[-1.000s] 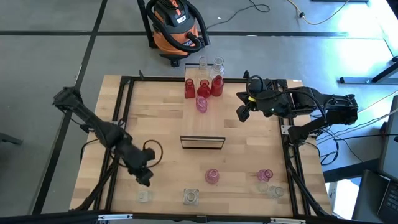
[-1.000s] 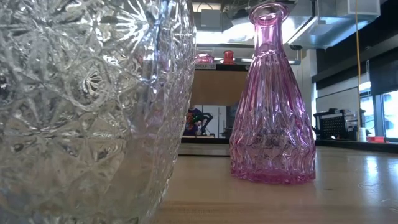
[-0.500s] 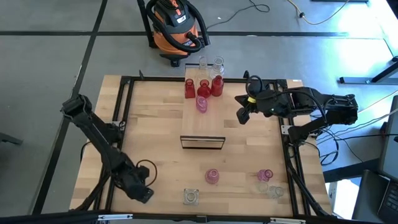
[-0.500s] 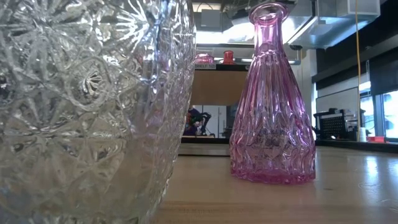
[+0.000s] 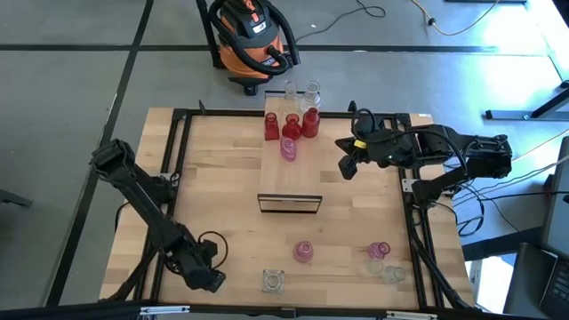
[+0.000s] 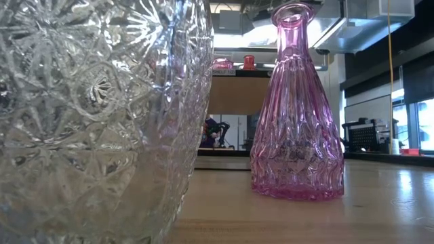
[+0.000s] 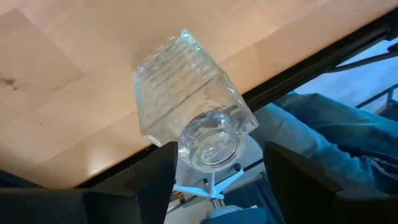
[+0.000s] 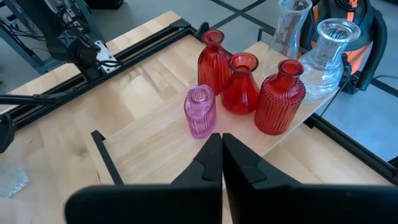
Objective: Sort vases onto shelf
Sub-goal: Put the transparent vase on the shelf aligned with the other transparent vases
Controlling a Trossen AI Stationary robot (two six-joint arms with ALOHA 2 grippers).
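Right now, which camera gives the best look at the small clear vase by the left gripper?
The left wrist view: the clear vase is in the middle of the picture, ribbed and square-bodied, just beyond the open left gripper. The high view hides it under the left gripper. The low and right wrist views don't clearly show it.

From above, the left gripper (image 5: 206, 277) covers the clear square vase (image 7: 189, 106) at the bench's (image 5: 222, 178) near corner, so that vase shows only in the left wrist view. In the low view a clear cut-glass vase (image 6: 95, 115) stands so close that the picture's edges cut it off at top, left and bottom — it also hides the left part of the shelf (image 6: 234, 95). Both arms are out of that view. A person's blue-clad leg (image 7: 336, 134) beyond the bench edge is cut off in the left wrist view — nothing more of the person shows.
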